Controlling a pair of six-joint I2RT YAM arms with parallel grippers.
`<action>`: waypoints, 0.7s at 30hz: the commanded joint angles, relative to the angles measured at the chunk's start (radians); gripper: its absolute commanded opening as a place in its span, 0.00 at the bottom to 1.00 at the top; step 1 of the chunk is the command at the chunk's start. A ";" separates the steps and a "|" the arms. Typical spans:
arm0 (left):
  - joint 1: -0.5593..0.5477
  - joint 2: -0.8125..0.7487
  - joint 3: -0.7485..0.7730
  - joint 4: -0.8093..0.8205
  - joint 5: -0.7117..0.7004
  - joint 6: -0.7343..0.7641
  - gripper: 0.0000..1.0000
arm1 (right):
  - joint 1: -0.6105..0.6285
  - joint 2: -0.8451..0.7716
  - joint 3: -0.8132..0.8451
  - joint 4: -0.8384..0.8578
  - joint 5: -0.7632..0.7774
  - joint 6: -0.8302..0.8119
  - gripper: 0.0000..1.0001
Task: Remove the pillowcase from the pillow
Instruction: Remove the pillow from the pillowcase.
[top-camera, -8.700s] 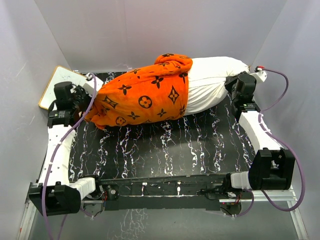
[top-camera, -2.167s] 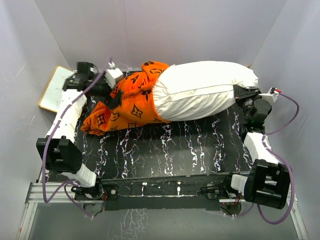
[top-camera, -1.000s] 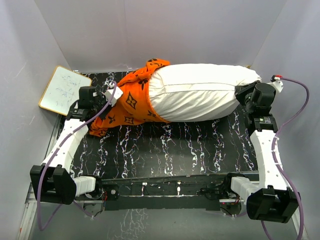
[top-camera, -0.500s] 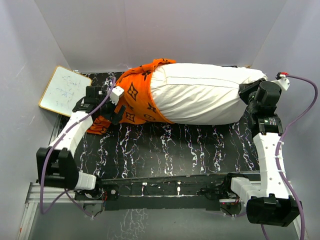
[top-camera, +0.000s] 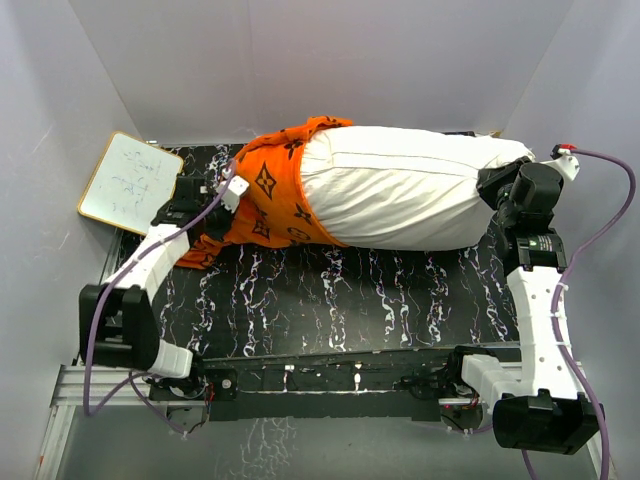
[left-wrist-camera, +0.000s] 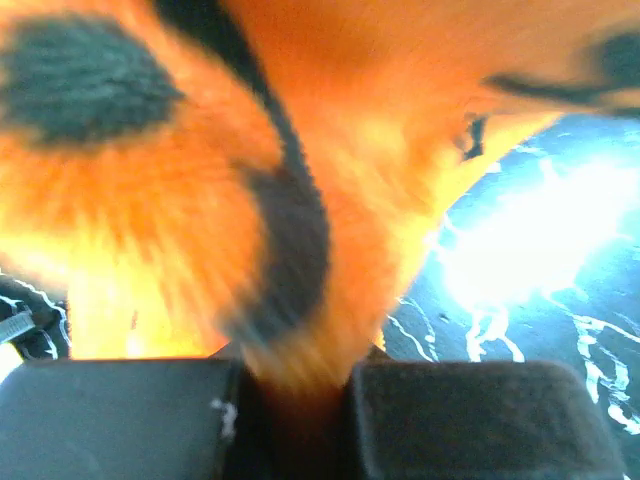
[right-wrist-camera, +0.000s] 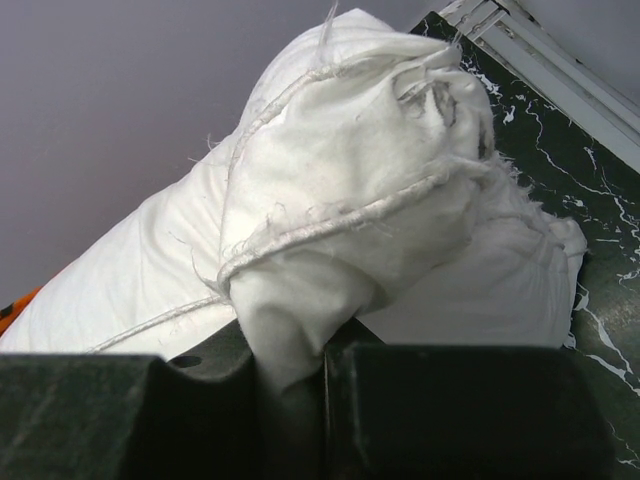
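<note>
The white pillow (top-camera: 400, 190) lies across the back of the table, most of it bare. The orange pillowcase (top-camera: 268, 200) with dark motifs is bunched over its left end. My left gripper (top-camera: 218, 208) is shut on the pillowcase's left edge; in the left wrist view the orange fabric (left-wrist-camera: 300, 300) is pinched between the fingers (left-wrist-camera: 470, 420). My right gripper (top-camera: 497, 188) is shut on the pillow's right end; in the right wrist view a fold of white cloth (right-wrist-camera: 300, 320) is clamped between the fingers (right-wrist-camera: 460, 410).
A small white wood-framed board (top-camera: 128, 182) lies at the back left, just left of my left gripper. The black marbled table (top-camera: 340, 300) extends toward the arm bases. Grey walls close in the left, back and right sides.
Over the earlier frames the pillowcase has slid left off most of the pillow. My left gripper has moved down and to the right. The right arm has moved up and to the right.
</note>
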 joint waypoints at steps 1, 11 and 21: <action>0.000 -0.199 0.183 -0.227 0.178 -0.016 0.00 | -0.002 -0.054 0.144 0.111 0.020 -0.007 0.08; 0.001 -0.023 1.049 -0.840 0.295 -0.099 0.00 | -0.002 0.042 0.336 -0.009 0.132 -0.093 0.08; 0.000 0.056 0.710 -0.488 0.093 -0.090 0.00 | 0.016 0.430 0.331 0.077 0.083 -0.196 0.08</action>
